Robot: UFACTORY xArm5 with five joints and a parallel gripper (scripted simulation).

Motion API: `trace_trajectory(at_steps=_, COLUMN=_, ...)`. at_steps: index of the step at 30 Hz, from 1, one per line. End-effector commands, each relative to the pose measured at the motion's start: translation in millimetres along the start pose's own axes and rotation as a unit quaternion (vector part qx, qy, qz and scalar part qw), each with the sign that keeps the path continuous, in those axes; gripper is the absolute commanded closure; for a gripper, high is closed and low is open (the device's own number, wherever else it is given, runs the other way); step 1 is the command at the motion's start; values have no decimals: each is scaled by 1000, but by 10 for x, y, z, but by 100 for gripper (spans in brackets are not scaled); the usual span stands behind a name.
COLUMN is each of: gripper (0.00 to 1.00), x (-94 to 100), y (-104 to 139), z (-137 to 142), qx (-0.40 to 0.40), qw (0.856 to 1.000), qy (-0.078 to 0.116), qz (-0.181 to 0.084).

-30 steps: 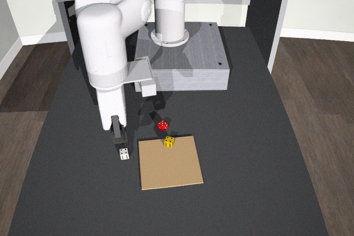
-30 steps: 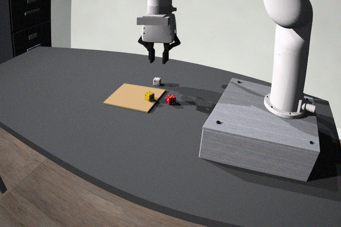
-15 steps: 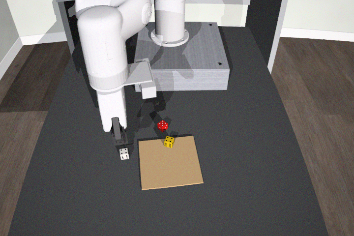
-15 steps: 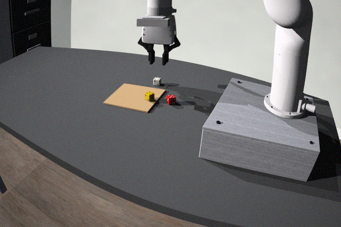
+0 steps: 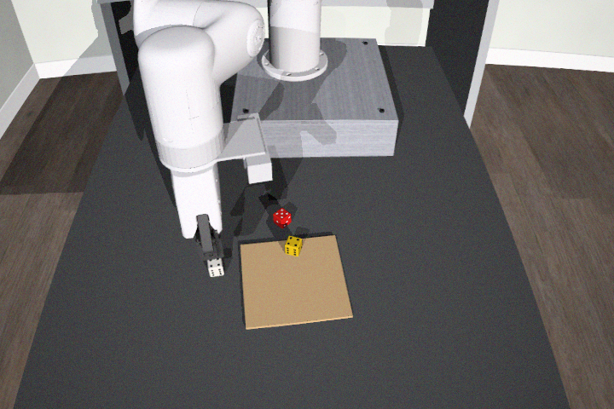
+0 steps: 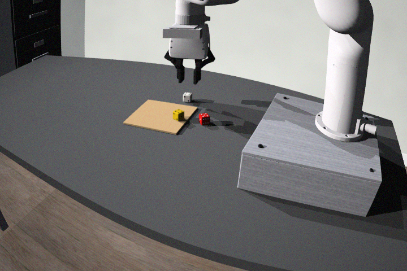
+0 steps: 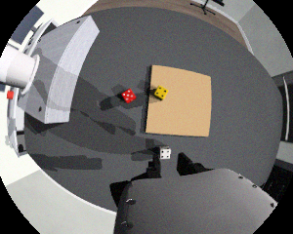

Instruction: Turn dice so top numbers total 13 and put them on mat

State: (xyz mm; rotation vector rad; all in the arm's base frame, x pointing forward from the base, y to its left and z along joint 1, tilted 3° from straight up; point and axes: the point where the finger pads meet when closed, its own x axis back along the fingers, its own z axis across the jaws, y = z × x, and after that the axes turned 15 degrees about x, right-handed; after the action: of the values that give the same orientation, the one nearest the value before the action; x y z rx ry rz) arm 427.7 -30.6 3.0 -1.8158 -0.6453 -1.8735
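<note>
The white die (image 5: pixel 215 268) (image 6: pixel 187 97) (image 7: pixel 165 153) sits flat on the table beside the mat, four up. The yellow die (image 5: pixel 293 245) (image 6: pixel 178 114) (image 7: pixel 160 93) sits flat on the tan mat (image 5: pixel 293 298) (image 6: pixel 149 114) (image 7: pixel 190 107), near its edge towards the robot base, four up. The red die (image 5: pixel 282 217) (image 6: pixel 204 119) (image 7: pixel 128 96) sits flat on the table off that edge, five up. My gripper (image 6: pixel 188 81) is partly open and empty, pointing down above the white die; in the top view it hides part of that die's top.
The grey base block (image 5: pixel 317 137) (image 6: pixel 306 178) (image 7: pixel 70 73) carries the arm behind the red die. The dark table (image 5: pixel 414 289) (image 6: pixel 114 178) extends around the mat, with its long edge (image 6: pixel 91 213) at the front of the exterior view.
</note>
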Motion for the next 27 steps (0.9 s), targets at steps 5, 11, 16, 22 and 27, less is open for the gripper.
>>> trace_trajectory(at_steps=5, gripper=64, x=-112, y=7, z=14, qx=0, qw=1000, qy=1, qz=-1)
trace_trajectory(at_steps=11, gripper=64, x=-193, y=5, z=17, qx=0, qw=1000, qy=1, qz=-1)
trace_trajectory(at_steps=16, gripper=64, x=-226, y=5, z=18, qx=0, qw=1000, qy=1, qz=-1)
trace_trajectory(at_steps=22, gripper=64, x=-269, y=4, z=20, qx=0, qw=1000, qy=1, qz=-1)
trace_trajectory(at_steps=27, gripper=64, x=-284, y=3, z=20, qx=0, qw=1000, qy=1, qz=-1)
